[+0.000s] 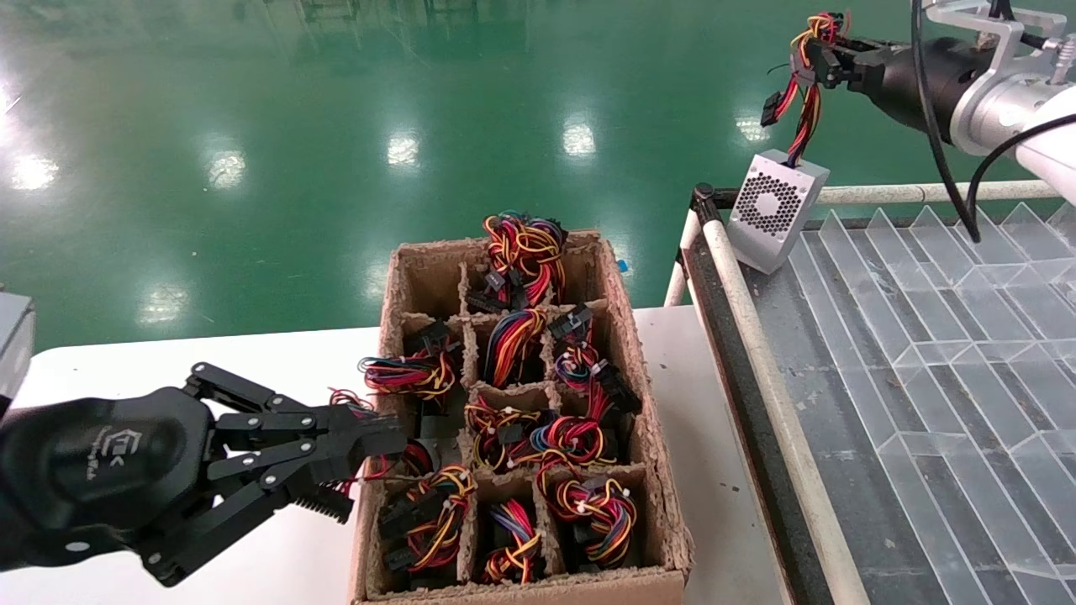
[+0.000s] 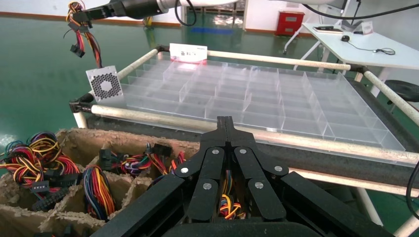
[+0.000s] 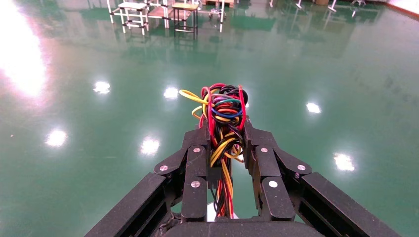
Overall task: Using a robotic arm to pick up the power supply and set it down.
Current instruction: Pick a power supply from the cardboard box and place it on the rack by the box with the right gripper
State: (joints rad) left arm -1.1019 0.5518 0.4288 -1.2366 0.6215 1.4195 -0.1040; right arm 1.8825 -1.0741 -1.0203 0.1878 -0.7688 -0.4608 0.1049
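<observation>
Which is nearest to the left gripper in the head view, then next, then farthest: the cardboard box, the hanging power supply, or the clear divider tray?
1. Cardboard box: the left gripper is at its near-left rim.
2. Clear divider tray: to the right, beyond the box.
3. Power supply: far right, hanging by its wires from the right gripper over the tray's corner.

The power supply (image 1: 775, 209) is a small silver-grey metal box with a round perforated fan grille on its facing side. It hangs tilted in the air by its wire bundle (image 1: 805, 92) of red, yellow, orange and black leads, just above the far-left corner of the clear divided tray (image 1: 925, 336). The robotic arm's right gripper (image 1: 828, 52), black with multi-link fingers, is clamped on the top of that bundle, above the tray's corner; a black connector dangles beside the wires.
</observation>
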